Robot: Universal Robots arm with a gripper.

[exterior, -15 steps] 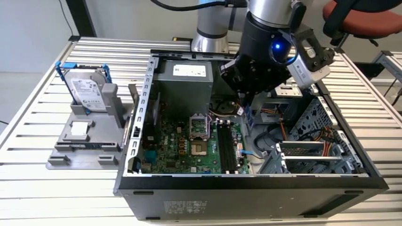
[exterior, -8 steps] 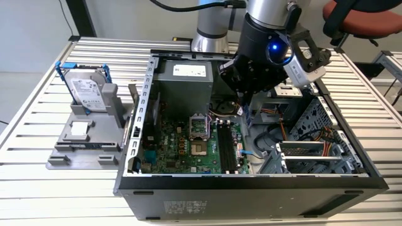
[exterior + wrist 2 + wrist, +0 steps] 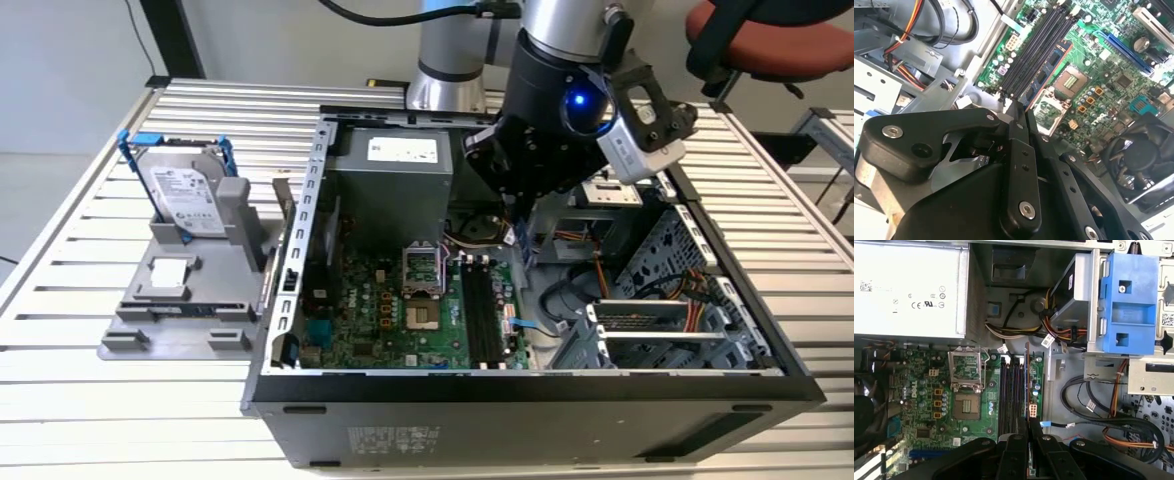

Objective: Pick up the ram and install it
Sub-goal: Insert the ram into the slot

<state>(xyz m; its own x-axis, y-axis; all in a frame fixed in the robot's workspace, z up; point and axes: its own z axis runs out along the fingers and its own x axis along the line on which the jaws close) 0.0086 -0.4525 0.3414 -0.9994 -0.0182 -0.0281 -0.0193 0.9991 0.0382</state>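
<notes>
At the exterior view's left, the hard drive (image 3: 187, 195) stands in its grey holder (image 3: 174, 325) on the worktop (image 3: 67, 230). Further right, your gripper (image 3: 514, 232) reaches into the open case (image 3: 534, 400). In the first wrist view, the fingers (image 3: 1015, 452) are clamped on the ram (image 3: 1027, 375), held on edge along the memory slots (image 3: 1011, 390). Pickup looks done. Seating looks unfinished, though you can't tell if its edge has entered a slot.
</notes>
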